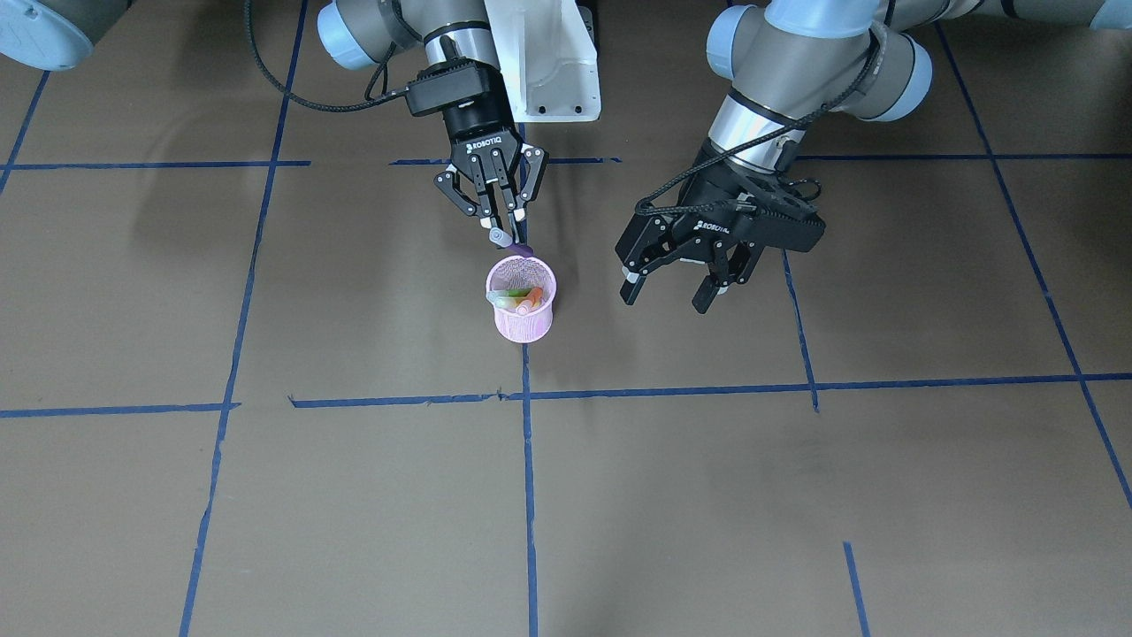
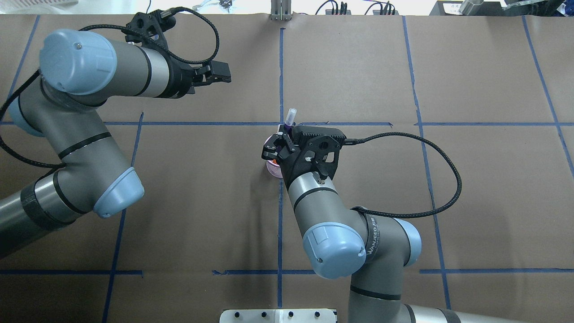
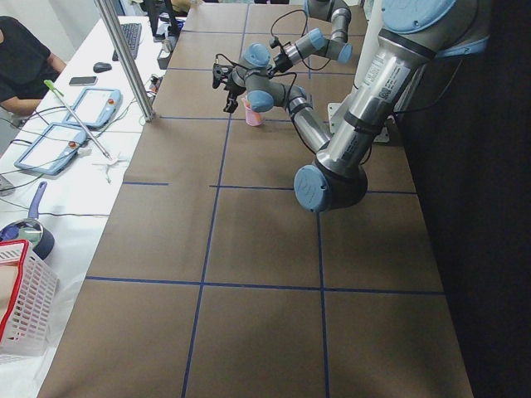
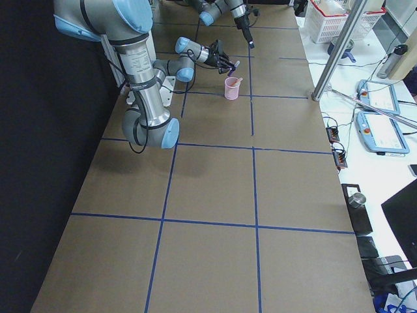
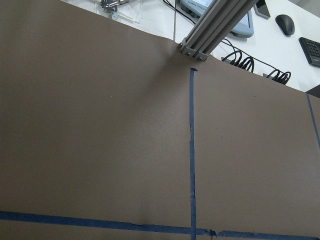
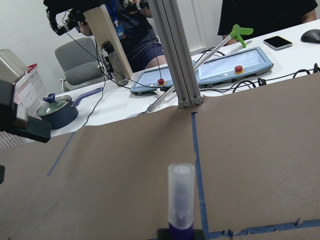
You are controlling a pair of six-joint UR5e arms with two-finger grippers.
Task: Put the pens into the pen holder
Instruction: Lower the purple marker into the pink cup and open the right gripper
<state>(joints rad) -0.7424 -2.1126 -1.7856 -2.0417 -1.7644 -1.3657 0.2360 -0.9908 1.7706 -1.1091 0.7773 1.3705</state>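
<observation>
The pink mesh pen holder (image 1: 522,311) stands upright near the table's middle, also seen in the side views (image 3: 253,115) (image 4: 232,89). A green pen (image 1: 510,293) and an orange pen (image 1: 531,300) lean inside it. My right gripper (image 1: 511,219) (image 2: 279,144) is just above the cup's rim on the robot's side, shut on the purple pen (image 1: 522,250). That pen's pale cap (image 2: 290,115) (image 6: 181,192) sticks out past the fingers. My left gripper (image 1: 668,294) (image 2: 223,75) hangs open and empty, off to the cup's side. The arm hides most of the cup in the overhead view.
Blue tape lines cross the brown paper table. An aluminium post (image 6: 175,60) (image 5: 205,40) stands at the far edge, with teach pendants (image 6: 235,65), cables and seated people beyond it. A white basket (image 3: 25,307) and a blue pot (image 6: 57,112) sit on the side bench.
</observation>
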